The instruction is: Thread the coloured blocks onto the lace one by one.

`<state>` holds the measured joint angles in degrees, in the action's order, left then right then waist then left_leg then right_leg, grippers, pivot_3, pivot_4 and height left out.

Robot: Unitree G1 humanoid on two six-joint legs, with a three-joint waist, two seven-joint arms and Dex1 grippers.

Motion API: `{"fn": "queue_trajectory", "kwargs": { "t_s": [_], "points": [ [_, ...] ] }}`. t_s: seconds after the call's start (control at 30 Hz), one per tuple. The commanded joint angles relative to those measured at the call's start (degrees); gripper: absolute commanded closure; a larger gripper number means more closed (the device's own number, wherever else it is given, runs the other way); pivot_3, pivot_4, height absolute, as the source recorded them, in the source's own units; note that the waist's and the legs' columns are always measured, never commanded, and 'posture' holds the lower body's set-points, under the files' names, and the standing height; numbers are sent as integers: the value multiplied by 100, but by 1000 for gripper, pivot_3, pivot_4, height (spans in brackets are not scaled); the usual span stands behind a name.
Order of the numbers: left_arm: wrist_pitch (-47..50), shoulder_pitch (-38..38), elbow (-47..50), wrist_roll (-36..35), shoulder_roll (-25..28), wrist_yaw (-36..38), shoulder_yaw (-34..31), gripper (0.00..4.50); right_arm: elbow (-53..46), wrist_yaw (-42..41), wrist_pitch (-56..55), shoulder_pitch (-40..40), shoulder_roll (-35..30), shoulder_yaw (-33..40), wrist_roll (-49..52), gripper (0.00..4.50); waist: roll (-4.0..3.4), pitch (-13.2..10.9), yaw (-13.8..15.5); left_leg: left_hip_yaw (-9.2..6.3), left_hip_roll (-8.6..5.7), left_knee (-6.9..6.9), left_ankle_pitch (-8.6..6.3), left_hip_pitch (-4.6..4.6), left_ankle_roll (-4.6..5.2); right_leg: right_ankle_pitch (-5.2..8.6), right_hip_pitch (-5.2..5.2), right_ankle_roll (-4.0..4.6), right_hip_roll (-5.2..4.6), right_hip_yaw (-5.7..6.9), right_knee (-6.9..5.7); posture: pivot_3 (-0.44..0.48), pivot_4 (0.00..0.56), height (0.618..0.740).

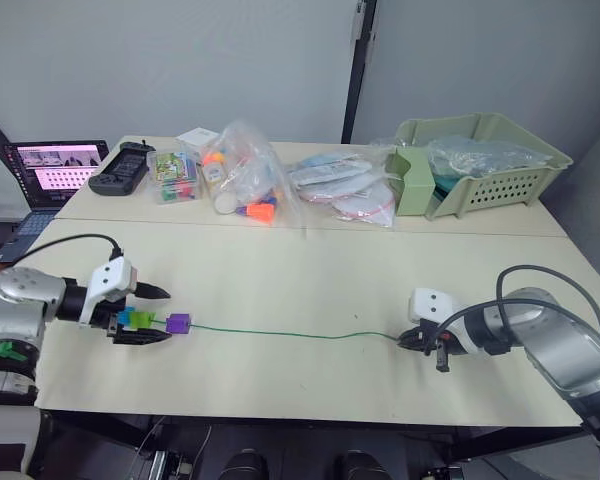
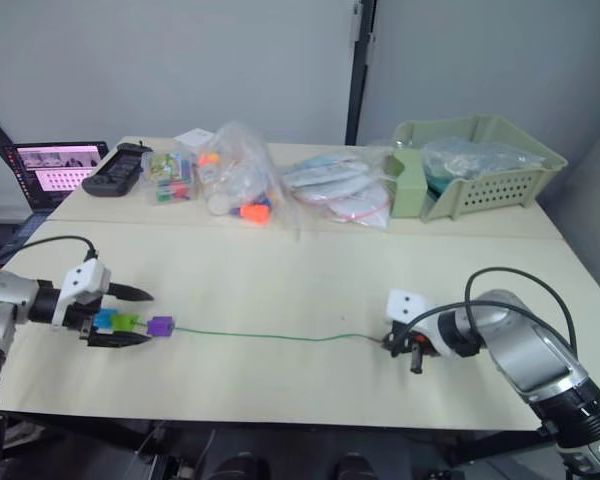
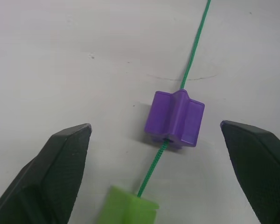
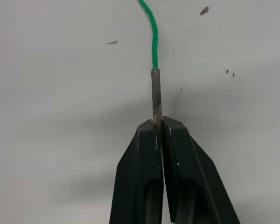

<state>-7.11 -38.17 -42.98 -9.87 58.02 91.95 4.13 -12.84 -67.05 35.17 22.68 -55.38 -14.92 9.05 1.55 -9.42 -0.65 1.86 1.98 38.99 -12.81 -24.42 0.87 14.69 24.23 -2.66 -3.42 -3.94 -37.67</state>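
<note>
Right pincer (image 4: 158, 128) clenched on the lace's (image 1: 280, 333) stiff pale tip; cord runs L across the counter (image 1: 310, 270). Left pincer (image 3: 163, 177) released — straddling purple block (image 3: 174, 119) and lime block (image 3: 129, 210), both threaded on lace.

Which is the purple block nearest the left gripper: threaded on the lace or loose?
Threaded. In the left wrist view the lace enters the purple block and leaves through its hole toward the lime green block.
</note>
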Motion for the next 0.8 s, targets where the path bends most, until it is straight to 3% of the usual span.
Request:
{"fn": "queue_trajectory", "kwargs": {
  "t_s": [0.03,0.17,0.33,0.5,0.8],
  "points": [
    [585,165,986,439,373,-83,216,15,-90,-12,38,45,15,170,100,4500,0,0,-10,0,1,-1,0,1,0,0,0,0,0,0,0,0,150,733],
    [1674,333,2211,562,542,-207,317,15,-184,31,161,4,90,149,187,4500,1,-1,-4,1,4,-3,0,3,0,1,2,1,2,0,-4,0,150,733],
    [2327,276,3044,646,493,-165,531,15,-257,134,254,-24,215,132,210,4500,1,-1,-6,1,3,-2,0,2,0,1,0,1,3,0,-1,0,150,733],
    [1795,209,3047,1239,389,-338,1015,15,-343,287,344,-121,310,135,196,4500,1,-1,-7,1,3,-2,0,3,0,1,1,2,4,0,-1,0,150,733],
    [1341,-25,2720,1609,124,-325,1368,15,-580,522,547,-319,348,240,255,4500,4,-2,-5,1,3,-1,0,1,0,1,1,2,4,0,-1,0,150,733]
  ]
}}
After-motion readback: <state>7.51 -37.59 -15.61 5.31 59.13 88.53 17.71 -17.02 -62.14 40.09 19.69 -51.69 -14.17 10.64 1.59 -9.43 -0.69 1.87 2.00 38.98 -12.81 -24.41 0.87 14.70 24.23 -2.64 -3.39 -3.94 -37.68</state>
